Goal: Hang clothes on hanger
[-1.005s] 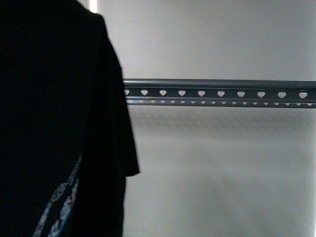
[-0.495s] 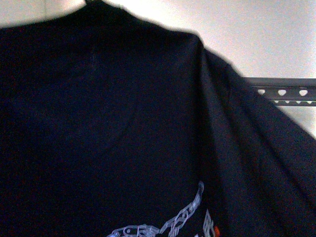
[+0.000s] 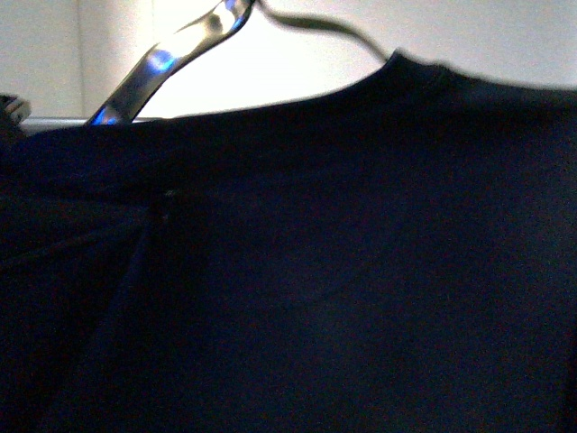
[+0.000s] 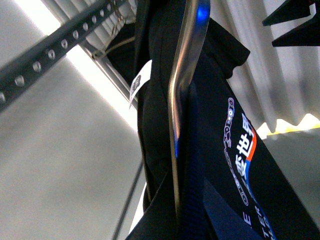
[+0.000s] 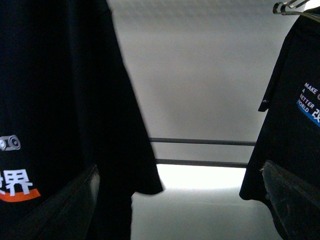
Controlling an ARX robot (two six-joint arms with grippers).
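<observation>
The clothes (image 3: 343, 271), a black T-shirt, fill nearly the whole front view, and the shiny metal hook of the coat hanger (image 3: 171, 54) rises above the collar. In the left wrist view my left gripper (image 4: 177, 225) is shut on the coat hanger (image 4: 182, 65), with the shirt's white characters and blue-red stripe (image 4: 242, 155) beside it. The hanger's grey rail (image 4: 50, 50), punched with holes, runs off to one side, apart from the hook. My right gripper (image 5: 180, 210) is open, with nothing between its fingers (image 5: 65, 210), beside the shirt's sleeve (image 5: 125, 125).
A second black shirt with the same print (image 5: 300, 110) hangs from a metal hook (image 5: 290, 6) in the right wrist view. Two thin horizontal bars (image 5: 200, 142) cross behind. A white label (image 4: 140, 82) sticks out of the held shirt. Pale walls lie beyond.
The shirt has swung from the left across the front view and now covers it, hiding the punched rail. The coat hanger's hook has come into view at the top.
</observation>
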